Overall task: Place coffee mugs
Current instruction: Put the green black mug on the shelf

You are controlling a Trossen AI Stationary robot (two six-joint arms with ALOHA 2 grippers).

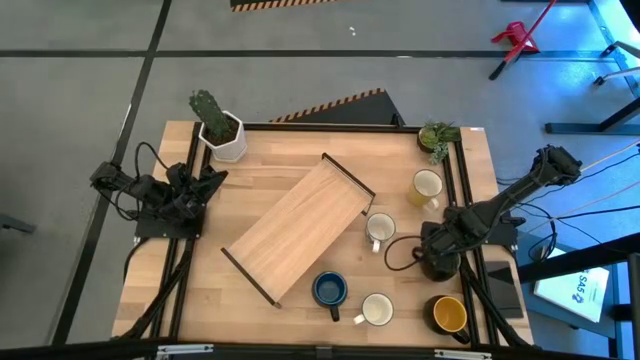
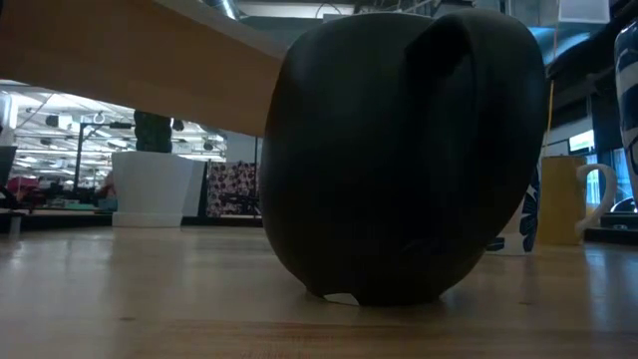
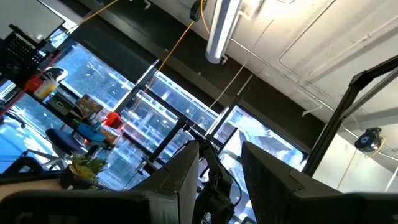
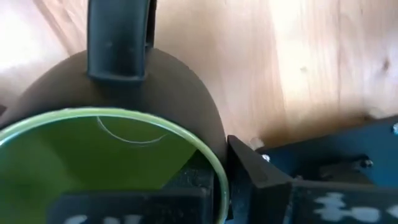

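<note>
The green mug [image 4: 93, 146], dark outside and green inside, stands under my right gripper [image 1: 437, 262] near the table's right edge, its handle [image 1: 398, 251] toward the table's left. The dark blue mug [image 1: 329, 290], a white mug [image 1: 377, 310] and the yellow-orange mug [image 1: 449, 314] stand along the near edge. Another white mug [image 1: 380, 228] and the cream mug [image 1: 427, 186] stand farther back. The low view is mostly filled by one dark mug [image 2: 399, 160]. My left gripper [image 1: 210, 182] waits open at the left edge, pointing up. My right gripper [image 4: 214, 165] has the green mug by its rim [image 4: 211, 158], about a quarter turn round from the handle [image 4: 118, 37]. One finger [image 4: 252, 171] is outside the wall and the other seems to be inside. The fingers come from above, pointing down. The mug is upright; whether its base is on the table I cannot tell.
A wooden shelf board with black end brackets [image 1: 300, 228] lies slanted across the table's middle. A white pot with a cactus [image 1: 222, 132] stands at the far left corner and a small green plant [image 1: 437, 137] at the far right. Black rails [image 1: 462, 180] run along both sides.
</note>
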